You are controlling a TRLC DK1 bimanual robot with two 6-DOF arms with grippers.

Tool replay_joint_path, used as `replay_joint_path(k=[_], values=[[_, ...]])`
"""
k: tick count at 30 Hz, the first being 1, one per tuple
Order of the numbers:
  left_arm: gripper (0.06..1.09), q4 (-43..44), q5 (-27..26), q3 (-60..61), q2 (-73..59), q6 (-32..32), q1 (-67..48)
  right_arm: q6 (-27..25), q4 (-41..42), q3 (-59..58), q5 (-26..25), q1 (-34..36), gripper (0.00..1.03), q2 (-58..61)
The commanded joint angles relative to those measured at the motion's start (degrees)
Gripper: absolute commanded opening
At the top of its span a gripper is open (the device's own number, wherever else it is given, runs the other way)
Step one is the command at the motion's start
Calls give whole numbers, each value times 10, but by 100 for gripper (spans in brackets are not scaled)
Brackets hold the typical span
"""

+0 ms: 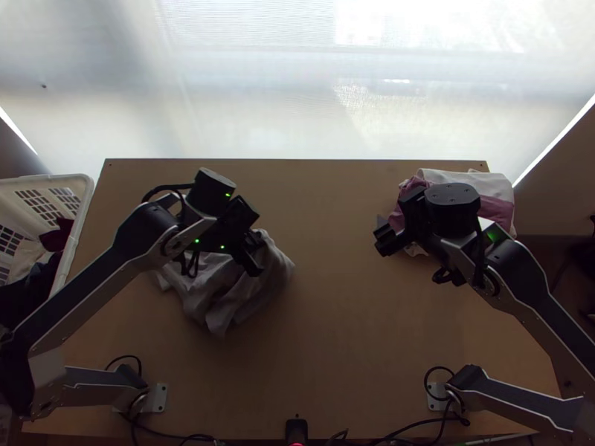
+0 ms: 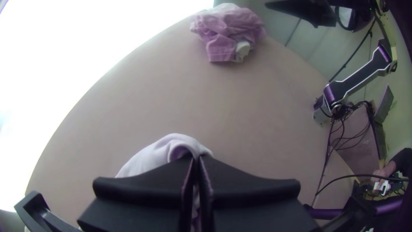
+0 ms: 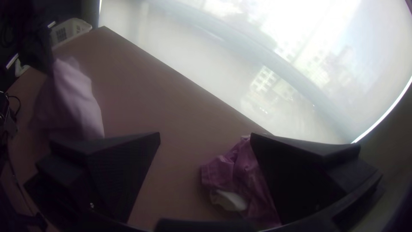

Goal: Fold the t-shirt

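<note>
Bright window light (image 1: 260,89) stands beyond the far edge of a light wooden table (image 1: 335,357); at the table's left side sits a white basket (image 1: 82,215) with dark and pale clothes (image 1: 58,238) in it. On the left half of the table is the pale t-shirt (image 1: 230,297), bunched and creased, part of it lifted; the left gripper (image 1: 255,268) is over it, its black fingers pressed together with a pinch of the cloth between them; just how much fabric is caught is hard to tell, as the fingers cover it. Near the far right corner lies a pink and white cloth (image 1: 502,212), heaped in loose folds; the right gripper (image 1: 382,236) hangs over its near left side, fingers spread wide apart, with nothing between them.
</note>
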State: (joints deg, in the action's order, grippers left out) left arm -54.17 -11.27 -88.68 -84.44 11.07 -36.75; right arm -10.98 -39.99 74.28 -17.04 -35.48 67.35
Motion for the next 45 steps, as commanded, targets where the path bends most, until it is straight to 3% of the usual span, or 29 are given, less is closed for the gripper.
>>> replay_joint_path(k=[1,3,5,10,15,22,28,37,45], values=[[28,21,3,-54,-78,-8,-88,1,-5,-25,0,23,98,-16],[52,23,3,-67,-94,-9,-96,5,-11,-30,1,36,98,-20],[105,23,4,-76,-103,-9,-96,9,-14,-36,3,46,98,-23],[104,19,3,-64,-77,-5,-57,13,-18,-43,11,55,98,-25],[104,-18,4,-43,-13,52,15,28,-20,-47,47,50,98,-12],[104,-33,15,74,78,209,216,43,-19,-48,100,-17,98,26],[104,35,20,210,133,313,348,32,-7,-23,101,-115,98,75],[104,142,44,355,167,369,410,34,-4,54,101,-236,98,197],[104,177,42,368,104,392,445,43,-4,68,102,-290,98,278]])
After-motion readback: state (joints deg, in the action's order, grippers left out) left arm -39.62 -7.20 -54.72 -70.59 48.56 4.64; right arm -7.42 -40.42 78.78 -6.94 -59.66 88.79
